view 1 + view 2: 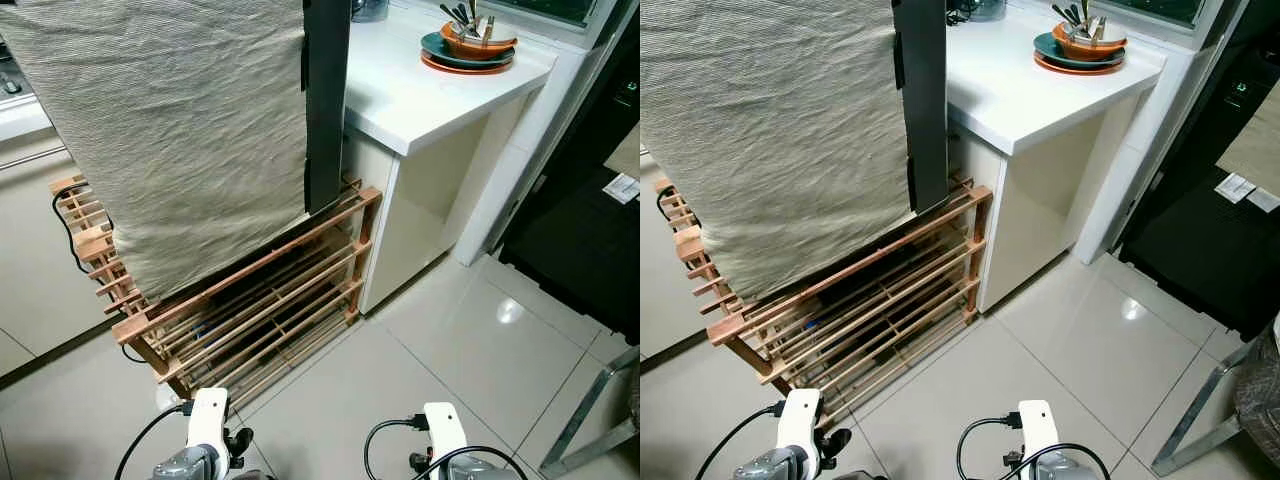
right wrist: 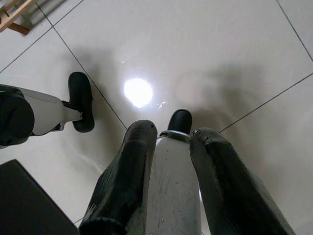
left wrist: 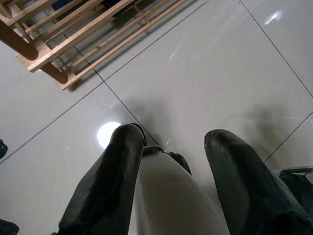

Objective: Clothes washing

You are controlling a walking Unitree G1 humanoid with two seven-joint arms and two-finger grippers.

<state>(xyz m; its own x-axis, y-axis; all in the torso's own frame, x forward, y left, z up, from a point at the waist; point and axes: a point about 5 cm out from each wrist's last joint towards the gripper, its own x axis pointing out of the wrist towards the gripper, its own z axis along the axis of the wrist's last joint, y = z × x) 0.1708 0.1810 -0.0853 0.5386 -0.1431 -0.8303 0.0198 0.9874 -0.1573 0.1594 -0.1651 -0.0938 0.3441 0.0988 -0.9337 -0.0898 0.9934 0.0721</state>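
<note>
A large beige striped cloth (image 1: 180, 130) hangs down over the top of a slatted wooden rack (image 1: 260, 300) in front of me. A dark upright panel (image 1: 327, 100) stands along the cloth's right edge. Both arms hang idle at my sides, their white wrists (image 1: 205, 430) low in the eye views. My left gripper (image 3: 173, 137) points at the tiled floor, open, with nothing between its black fingers (image 3: 112, 181). My right gripper (image 2: 174, 131) also points at the floor, open and holding nothing. My white and black left gripper shows beyond the fingers.
A white counter (image 1: 420, 90) to the right of the rack carries stacked bowls with utensils (image 1: 468, 45). A black cable (image 1: 70, 235) runs behind the rack's left end. A dark appliance (image 1: 580, 230) and a metal frame leg (image 1: 590, 420) stand at the right. Glossy tiles (image 1: 450, 350) lie ahead.
</note>
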